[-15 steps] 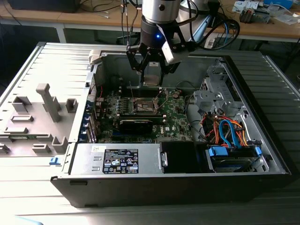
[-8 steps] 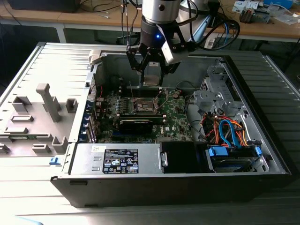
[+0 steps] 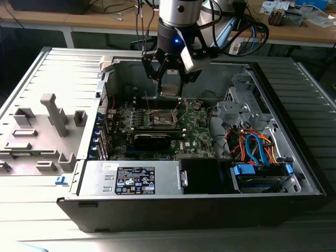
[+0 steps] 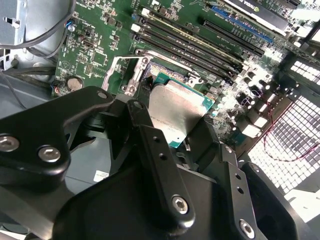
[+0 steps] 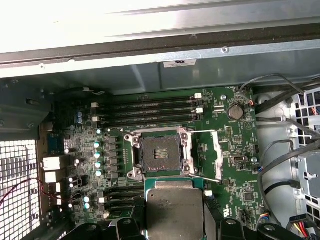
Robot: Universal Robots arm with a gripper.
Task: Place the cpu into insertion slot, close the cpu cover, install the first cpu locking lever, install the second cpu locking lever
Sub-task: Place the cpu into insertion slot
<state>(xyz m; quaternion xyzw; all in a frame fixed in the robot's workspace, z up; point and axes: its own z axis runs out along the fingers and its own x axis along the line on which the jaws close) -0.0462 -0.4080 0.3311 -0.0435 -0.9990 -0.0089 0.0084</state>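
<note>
Over the open computer case (image 3: 210, 207) and its green board (image 3: 198, 132), the end effector (image 3: 170, 88) hangs clear of the board, as the exterior view shows. The first wrist view shows the insertion slot (image 5: 160, 155) uncovered, just beyond the end effector's tips. In the second wrist view, the fingers (image 4: 144, 131) are clamped on the cpu (image 4: 177, 112).

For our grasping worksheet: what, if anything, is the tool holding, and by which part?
The tool holds the cpu by two opposite edges, leaving its metal face uncovered.
</note>
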